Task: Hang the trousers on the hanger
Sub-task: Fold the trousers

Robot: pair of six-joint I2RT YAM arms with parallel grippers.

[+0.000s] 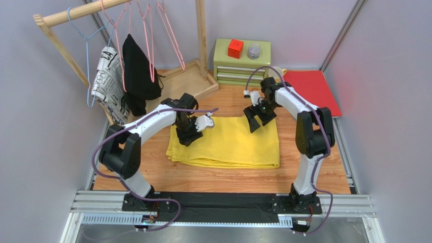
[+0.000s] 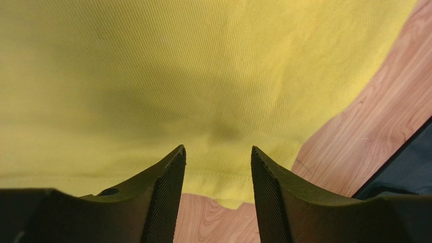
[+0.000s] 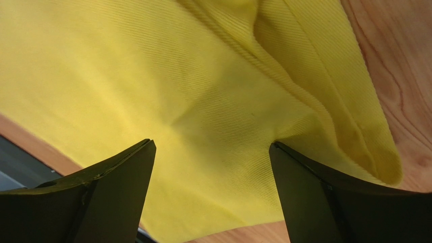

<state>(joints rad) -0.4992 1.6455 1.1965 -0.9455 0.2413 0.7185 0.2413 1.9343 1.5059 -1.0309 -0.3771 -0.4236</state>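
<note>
The trousers (image 1: 228, 144) lie folded flat on the wooden table (image 1: 314, 172), well apart from the hanger (image 1: 175, 43) on the rail at the back left. The left gripper (image 2: 218, 152) sits low over the cloth's left edge, fingers moderately parted, holding nothing. The right gripper (image 3: 212, 144) hovers over the far right edge, fingers spread wide, empty.

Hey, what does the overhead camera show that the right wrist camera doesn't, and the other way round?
Only overhead: the wooden rack, the pink hangers, a black garment, a patterned garment, the green drawer box, the red mat, the left gripper. Only right wrist: the yellow trousers' weave and a raised fold near their edge. Both: the trousers lying on the wooden table, the right gripper open above them, holding nothing.
</note>
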